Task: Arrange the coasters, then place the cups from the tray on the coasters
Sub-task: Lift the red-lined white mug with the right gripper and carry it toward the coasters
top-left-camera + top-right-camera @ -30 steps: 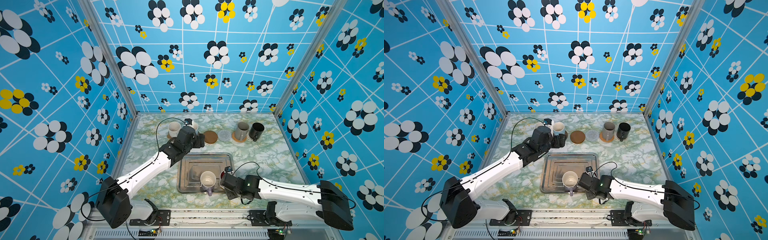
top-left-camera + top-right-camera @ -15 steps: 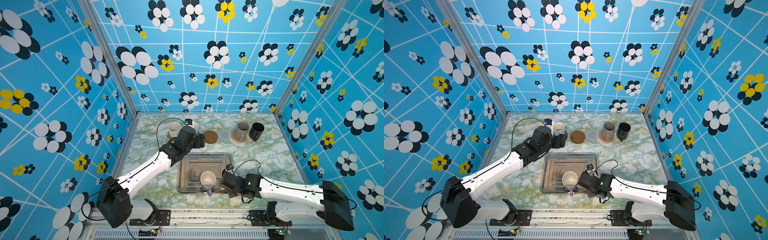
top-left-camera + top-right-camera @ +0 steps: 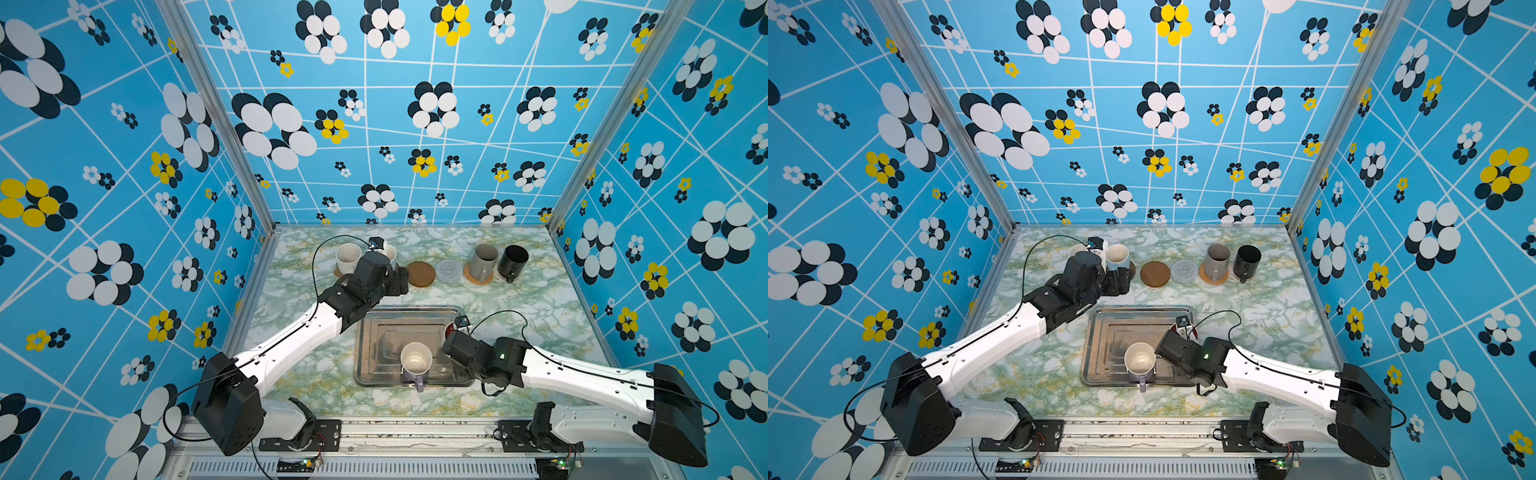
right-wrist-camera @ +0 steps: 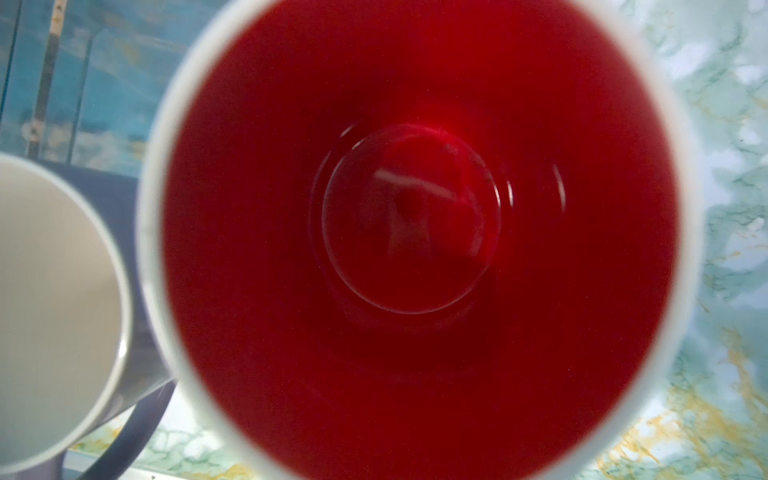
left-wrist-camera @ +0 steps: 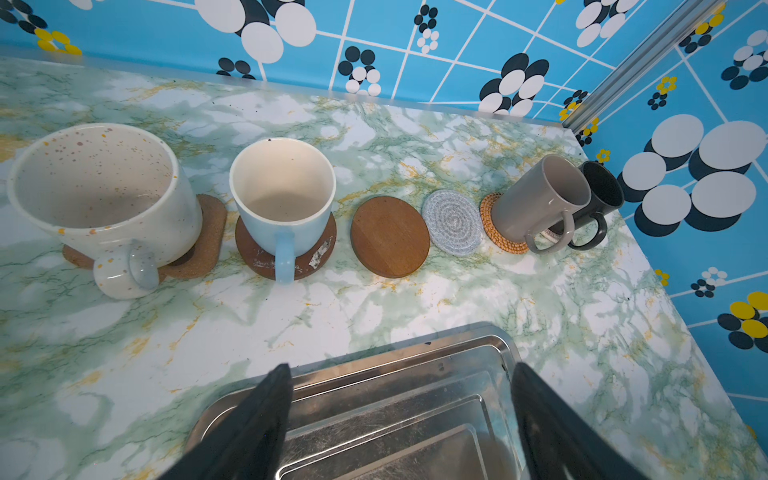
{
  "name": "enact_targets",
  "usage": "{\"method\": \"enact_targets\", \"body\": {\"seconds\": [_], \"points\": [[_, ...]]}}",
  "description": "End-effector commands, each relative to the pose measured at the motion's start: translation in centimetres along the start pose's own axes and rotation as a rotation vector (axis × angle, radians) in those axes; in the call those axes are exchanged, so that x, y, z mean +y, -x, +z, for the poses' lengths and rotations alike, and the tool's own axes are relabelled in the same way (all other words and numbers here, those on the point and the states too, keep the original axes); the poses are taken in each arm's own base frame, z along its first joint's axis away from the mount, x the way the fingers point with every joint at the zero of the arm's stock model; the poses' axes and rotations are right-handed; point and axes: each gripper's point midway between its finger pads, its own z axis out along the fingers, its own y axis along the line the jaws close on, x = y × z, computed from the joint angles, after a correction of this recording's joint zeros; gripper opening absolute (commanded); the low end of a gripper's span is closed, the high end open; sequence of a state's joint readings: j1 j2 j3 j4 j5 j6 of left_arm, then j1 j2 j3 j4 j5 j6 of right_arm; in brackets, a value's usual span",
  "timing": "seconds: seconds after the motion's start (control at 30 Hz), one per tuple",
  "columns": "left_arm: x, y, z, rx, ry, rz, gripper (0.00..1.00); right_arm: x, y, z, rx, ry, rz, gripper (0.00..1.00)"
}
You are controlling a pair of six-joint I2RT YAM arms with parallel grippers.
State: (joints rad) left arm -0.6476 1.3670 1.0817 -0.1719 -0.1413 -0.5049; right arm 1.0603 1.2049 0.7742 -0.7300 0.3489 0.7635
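Tray, empty lilac mug inside, red-lined mug at rim

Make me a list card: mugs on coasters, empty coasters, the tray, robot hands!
mugs on coasters: speckled cream mug on brown cork coaster; light blue mug on scuffed round brown disc; tall grey mug on tan rattan round
bare coasters: smooth round brown disc; grey-white woven round
silver metal tray: lilac mug inside; white mug with red inside at its right edge
left gripper: fingers open, empty
right gripper: over that mug, grip hidden
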Motion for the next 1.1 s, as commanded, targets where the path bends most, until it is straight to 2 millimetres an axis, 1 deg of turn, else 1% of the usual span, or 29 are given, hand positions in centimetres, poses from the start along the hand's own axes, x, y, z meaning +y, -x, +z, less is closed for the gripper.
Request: {"method": "enact_targets", "body": {"seconds": [0.0, 0.3, 0.57, 0.73, 0.9, 1.07], "points": [[0.1, 0.2, 0.2, 0.002, -0.007, 0.01, 0.84, 1.2, 3.2, -1.0, -0.089, 0.065, 0.013, 0.0], [0.5, 0.0, 0.5, 0.008, -0.017, -0.005, 0.84, 0.5, 7.3, -0.4, -0.101, 0.043, -0.005, 0.0], [1.3, -0.2, 0.8, 0.01, -0.018, -0.021, 0.84, 0.1, 12.2, 0.7, -0.13, 0.032, -0.019, 0.0], [1.9, -0.2, 0.8, 0.012, -0.011, -0.032, 0.84, -0.8, 15.1, 1.6, -0.14, 0.028, 0.005, 0.0], [2.6, -0.4, 1.0, 0.016, -0.001, -0.042, 0.84, -1.8, 18.3, 1.8, -0.155, 0.017, 0.017, 0.0], [2.5, -0.4, 1.0, 0.021, -0.005, -0.041, 0.84, -3.2, 21.0, 2.6, -0.138, 0.027, 0.045, 0.0]]}}
